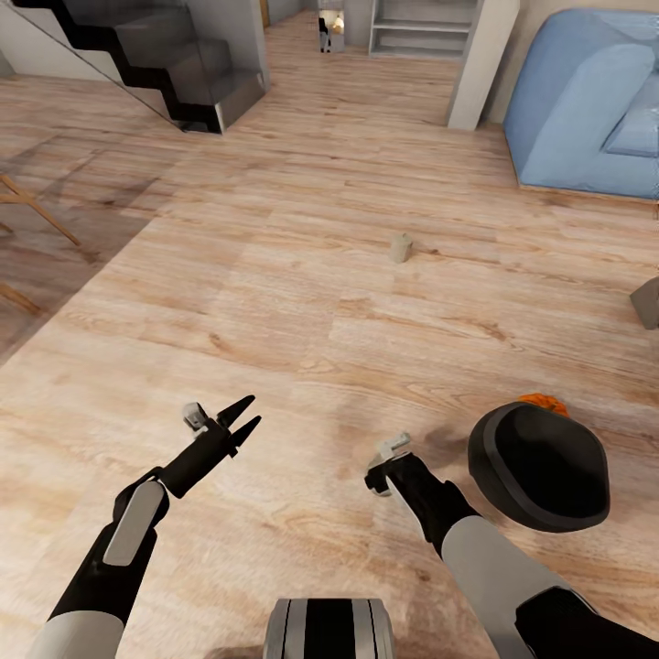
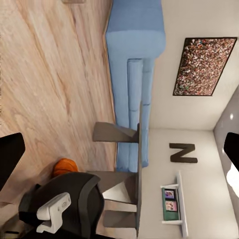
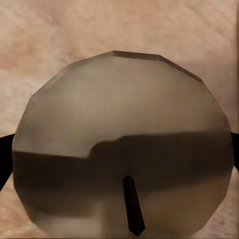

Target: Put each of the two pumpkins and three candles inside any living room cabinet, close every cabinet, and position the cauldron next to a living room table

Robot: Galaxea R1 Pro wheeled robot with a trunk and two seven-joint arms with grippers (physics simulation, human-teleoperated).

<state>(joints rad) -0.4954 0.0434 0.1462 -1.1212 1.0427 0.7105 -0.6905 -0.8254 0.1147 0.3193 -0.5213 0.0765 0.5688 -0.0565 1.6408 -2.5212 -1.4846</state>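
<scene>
At lower left of the head view, the left gripper (image 1: pixel 245 417) hangs spread and empty. The right gripper (image 3: pixel 119 209) closely frames a candle (image 3: pixel 122 144); whether its fingers pinch it is unclear. The cauldron (image 1: pixel 540 467) stands upright at lower right, a pumpkin (image 1: pixel 544 403) behind it, another candle (image 1: pixel 400 247) mid-floor.

in the head view you see the pumpkin (image 1: pixel 544 403) only as an orange sliver; the cauldron (image 1: pixel 540 467) covers the rest. the right gripper (image 1: pixel 383 478) points down, so its fingertips are hidden from you and you cannot tell how its jaws stand. the table (image 1: pixel 647 302) is cut by the right edge to one grey corner, and the sofa (image 1: pixel 586 110) is cropped likewise. the wooden chair legs (image 1: pixel 32 215) are cut at the left edge. in the right wrist view the candle (image 3: pixel 122 144) is close and blurred, its lower part cropped.
</scene>
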